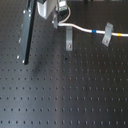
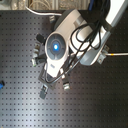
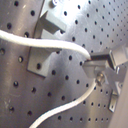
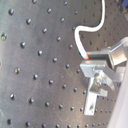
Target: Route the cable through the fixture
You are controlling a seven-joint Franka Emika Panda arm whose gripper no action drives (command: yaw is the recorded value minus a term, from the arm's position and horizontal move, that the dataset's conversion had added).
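A white cable (image 1: 82, 28) with blue and yellow marks runs from my gripper (image 1: 59, 21) toward the first exterior view's right edge. It passes just over the top of a grey fixture clip (image 1: 69, 39) and by a second clip (image 1: 106, 34); I cannot tell if it sits inside either. In the first wrist view the cable (image 3: 55, 46) ends at my gripper (image 3: 92, 67). In the second wrist view the cable (image 4: 80, 37) curves into the shut gripper (image 4: 90, 62). The arm hides part of the second exterior view.
A black perforated table (image 1: 75, 95) fills the scene. A black post (image 1: 27, 35) leans at the first exterior view's left. In the second exterior view the arm body (image 2: 56, 47) covers the centre, with small clips (image 2: 44, 91) below it and the cable (image 2: 117, 54) at the right.
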